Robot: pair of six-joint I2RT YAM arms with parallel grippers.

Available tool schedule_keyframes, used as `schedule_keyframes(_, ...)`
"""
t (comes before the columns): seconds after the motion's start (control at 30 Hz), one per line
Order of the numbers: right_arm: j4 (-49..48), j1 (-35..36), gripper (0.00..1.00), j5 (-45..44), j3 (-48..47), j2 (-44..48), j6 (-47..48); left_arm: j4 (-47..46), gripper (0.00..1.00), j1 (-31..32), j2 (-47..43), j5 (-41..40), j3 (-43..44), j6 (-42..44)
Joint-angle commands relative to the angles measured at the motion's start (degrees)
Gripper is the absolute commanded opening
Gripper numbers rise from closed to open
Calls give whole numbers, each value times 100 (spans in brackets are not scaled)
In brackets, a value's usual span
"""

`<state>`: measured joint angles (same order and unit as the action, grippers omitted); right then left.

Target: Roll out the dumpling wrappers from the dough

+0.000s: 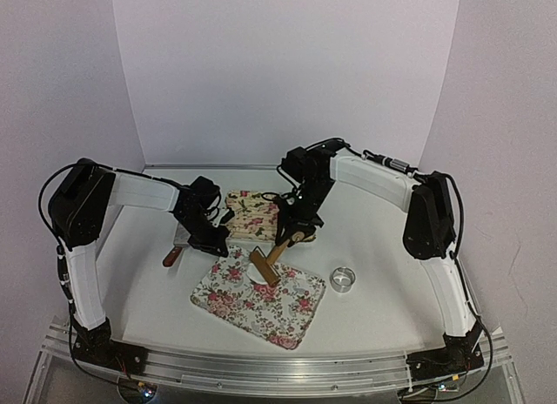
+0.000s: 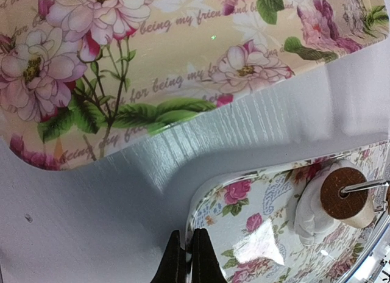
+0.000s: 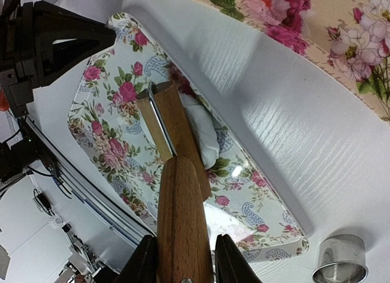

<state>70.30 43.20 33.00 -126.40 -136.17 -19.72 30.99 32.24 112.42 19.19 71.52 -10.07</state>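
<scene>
Where roller (image 3: 173, 130) rests, dough (image 3: 202, 135) white, lumpy | left fingers (image 2: 177, 263) together | right fingers (image 3: 144, 263) pinching roller

Lab test booth — plain white walls (image 1: 287, 73), aluminium rail (image 1: 278, 366).

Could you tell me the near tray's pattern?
Near tray: pink roses on white; best in right wrist view.

Top view: I see bright, even, diffuse light in white enclosure; faint soft shadows under arms on table (image 1: 383, 239).
Left wrist: white glare patch on flowered tray (image 2: 262, 246); table darker lower left, brighter right; cream tray (image 2: 152, 51) slightly soft.
Right wrist: glare on flowered tray beside rolling pin (image 3: 183, 222), handle near lens soft; dough (image 3: 204, 136) bright white, little surface detail; metal ring (image 3: 340, 268) glints.
</scene>
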Motion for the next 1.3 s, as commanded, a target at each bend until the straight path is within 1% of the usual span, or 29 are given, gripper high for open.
schedule_keyframes(0.0, 258, 415, 0, -1115, 513, -1330, 101, -128, 0, 107, -51, 236, -128, -67)
schedule_keyframes(0.2, 258, 458, 0, -1043, 442, -1474, 79, -175, 0, 107, -54, 266, -207, -182)
schedule_keyframes(0.63, 178, 607, 0, -1088, 540, -1667, -316, -238, 0, 107, -114, 219, -367, -369)
schedule_keyframes(1.27, -43, 841, 0, -1161, 759, -1907, -802, -231, 0, 107, -96, 68, -392, -294)
